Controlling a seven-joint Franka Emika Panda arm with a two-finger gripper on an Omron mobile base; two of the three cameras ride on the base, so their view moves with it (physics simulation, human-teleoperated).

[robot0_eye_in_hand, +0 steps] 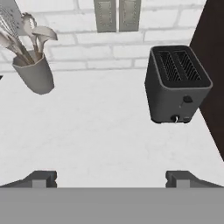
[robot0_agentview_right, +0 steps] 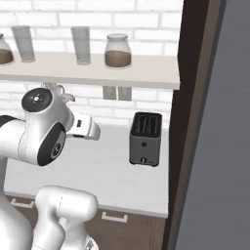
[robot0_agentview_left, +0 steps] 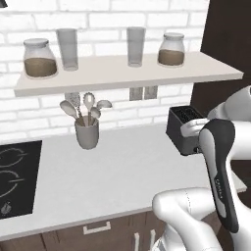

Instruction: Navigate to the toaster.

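From my station I see the small dark grey boxy toaster (robot0_eye_in_hand: 177, 85) with its two slots on top standing upright at the far right end of the pale speckled desk (robot0_eye_in_hand: 96, 127), close to the white brick wall (robot0_eye_in_hand: 78, 48) and just beside the dark brown tall cabinet panel (robot0_eye_in_hand: 214, 57). In the right base view the same toaster (robot0_agentview_right: 145, 139) shows its knob face toward me, below the right end of the long white wall shelf (robot0_agentview_right: 97, 71). From the left base view it (robot0_agentview_left: 182, 128) is partly hidden behind the robot's white arm.

The fingers (robot0_eye_in_hand: 112, 178) hover above the bare desk surface in front of the toaster, well apart from it; the two dark tips (robot0_eye_in_hand: 41, 178) sit wide, with nothing between them.

To the left on the desk stands a grey utensil cup (robot0_eye_in_hand: 34, 74) full of cream-coloured spoons and a whisk. Two grey wall outlets (robot0_eye_in_hand: 117, 15) sit on the brick above the desk. On the shelf I see two glass jars with brown filling (robot0_agentview_left: 40, 58) and two clear tumblers (robot0_agentview_left: 67, 48). A black cooktop (robot0_agentview_left: 17, 179) lies at the left end of the desk.
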